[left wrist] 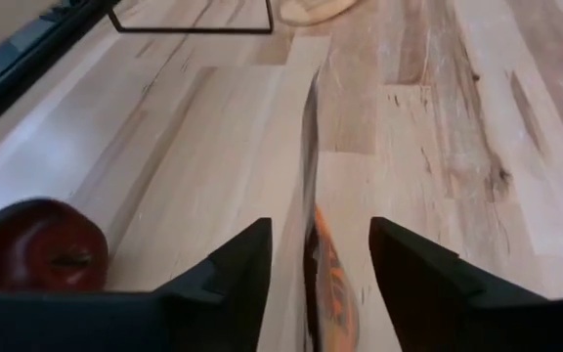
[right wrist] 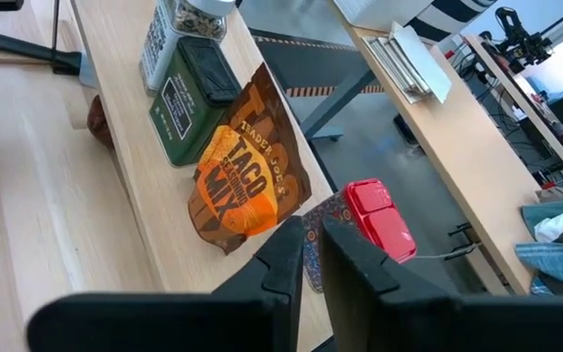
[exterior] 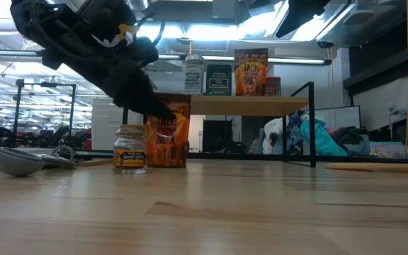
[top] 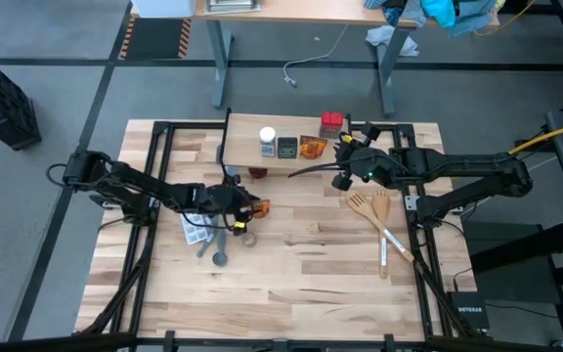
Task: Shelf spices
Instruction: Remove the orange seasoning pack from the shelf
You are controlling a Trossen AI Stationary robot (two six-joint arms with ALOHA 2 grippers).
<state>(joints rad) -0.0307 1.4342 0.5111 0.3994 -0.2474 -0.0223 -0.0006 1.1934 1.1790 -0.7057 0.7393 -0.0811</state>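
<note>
On the small light-wood shelf [top: 291, 161] I count four spices placed, while my left gripper [top: 247, 207] straddles an orange packet [exterior: 167, 131], unclosed.

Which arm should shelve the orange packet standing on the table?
Left. The left gripper already straddles that orange packet, while the right gripper sits at the shelf.

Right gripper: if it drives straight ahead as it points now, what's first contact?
Probably the red-topped box, right ahead of the right gripper on the shelf; the taco seasoning packet sits just beside that line. Depth unclear.
</note>
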